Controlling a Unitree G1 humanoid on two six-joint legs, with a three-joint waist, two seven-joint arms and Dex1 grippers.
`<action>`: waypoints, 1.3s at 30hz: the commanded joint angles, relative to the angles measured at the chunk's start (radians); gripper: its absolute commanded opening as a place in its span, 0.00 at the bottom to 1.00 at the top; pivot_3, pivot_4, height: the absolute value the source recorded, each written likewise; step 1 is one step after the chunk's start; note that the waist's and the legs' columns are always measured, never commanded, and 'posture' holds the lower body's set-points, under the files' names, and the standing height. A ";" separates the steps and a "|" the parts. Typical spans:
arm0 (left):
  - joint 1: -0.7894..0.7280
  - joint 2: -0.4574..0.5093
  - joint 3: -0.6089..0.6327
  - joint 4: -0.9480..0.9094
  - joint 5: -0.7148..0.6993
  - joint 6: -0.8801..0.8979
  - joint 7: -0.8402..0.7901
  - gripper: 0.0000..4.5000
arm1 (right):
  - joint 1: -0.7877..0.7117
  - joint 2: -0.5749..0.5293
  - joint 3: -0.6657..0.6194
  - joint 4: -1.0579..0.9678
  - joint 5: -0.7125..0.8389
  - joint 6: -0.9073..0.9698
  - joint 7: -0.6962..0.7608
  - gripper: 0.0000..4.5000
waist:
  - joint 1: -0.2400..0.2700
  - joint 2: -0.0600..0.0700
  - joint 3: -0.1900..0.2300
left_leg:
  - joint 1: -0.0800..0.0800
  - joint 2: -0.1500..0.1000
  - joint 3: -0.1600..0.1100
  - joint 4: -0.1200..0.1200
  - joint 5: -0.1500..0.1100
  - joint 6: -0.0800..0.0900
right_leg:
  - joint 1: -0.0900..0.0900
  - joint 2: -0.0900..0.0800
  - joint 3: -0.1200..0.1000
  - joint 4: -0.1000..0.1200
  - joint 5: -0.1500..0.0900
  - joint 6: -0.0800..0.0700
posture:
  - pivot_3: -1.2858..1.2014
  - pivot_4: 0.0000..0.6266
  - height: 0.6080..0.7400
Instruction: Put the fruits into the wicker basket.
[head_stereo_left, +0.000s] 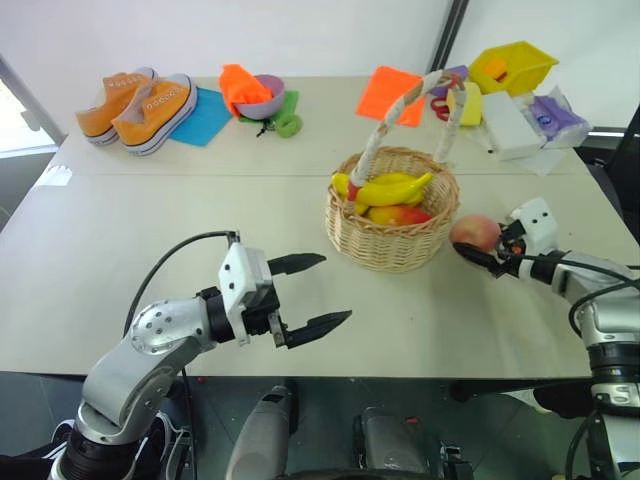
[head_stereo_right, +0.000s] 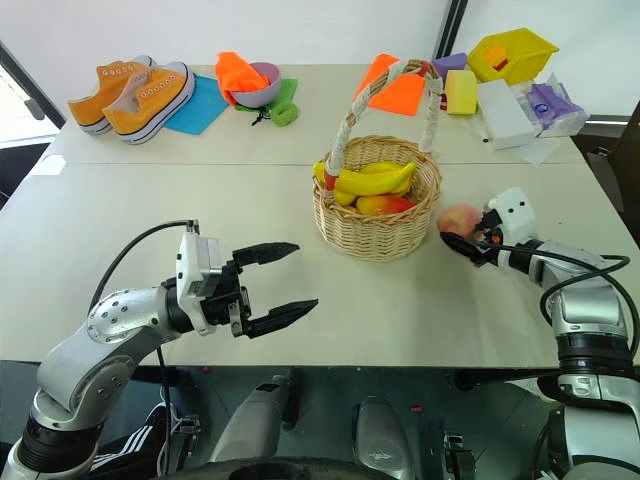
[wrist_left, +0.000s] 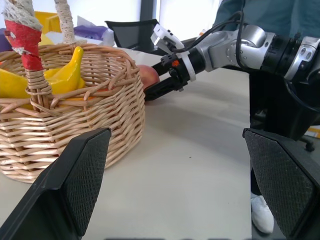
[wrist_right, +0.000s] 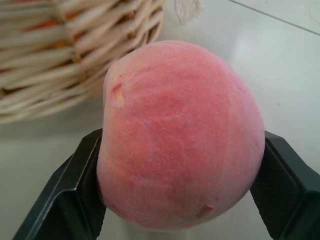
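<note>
The wicker basket stands upright near the middle of the table, its arched handle wrapped in white with red bands. The banana lies inside the basket on top of a red-orange fruit. The peach sits on the table just beside the basket, on the robot's right side of it. The right hand is at the peach with one black finger on each side of it; the right wrist view shows both fingers pressed against the fruit's flanks, so the hand pinches the peach, which appears to rest on the table surface. The left hand hangs above the table on the near left side of the basket, well apart from it, its two fingers spread wide and holding nothing. At the far edge of the table stand a pair of orange sneakers, a purple bowl with orange cloth in it, and a yellow bin.
</note>
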 joint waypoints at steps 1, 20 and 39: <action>-0.012 0.001 -0.010 -0.017 -0.004 -0.018 0.003 1.00 | 0.001 0.001 -0.071 -0.077 0.052 0.023 -0.016 0.72 | 0.000 0.000 0.000 | 0.000 0.000 0.000 0.000 0.000 0.000 | 0.000 0.000 0.000 0.000 0.000 0.000 | 0.52 0.24 1.00; -0.017 -0.007 0.029 0.046 0.018 -0.085 0.027 1.00 | -0.049 -0.001 -0.090 -0.544 0.329 0.171 0.035 0.72 | 0.001 0.000 0.000 | -0.001 0.002 0.001 0.000 -0.001 0.001 | -0.002 0.000 0.001 -0.001 0.000 0.000 | 0.52 0.24 1.00; 0.009 -0.021 0.049 0.071 0.080 -0.142 0.094 1.00 | -0.125 0.114 0.029 -0.457 0.200 0.071 -0.015 0.99 | 0.000 0.001 0.000 | -0.002 0.001 0.001 -0.002 -0.001 0.001 | -0.005 0.000 0.001 0.000 0.000 0.000 | 0.52 0.24 1.00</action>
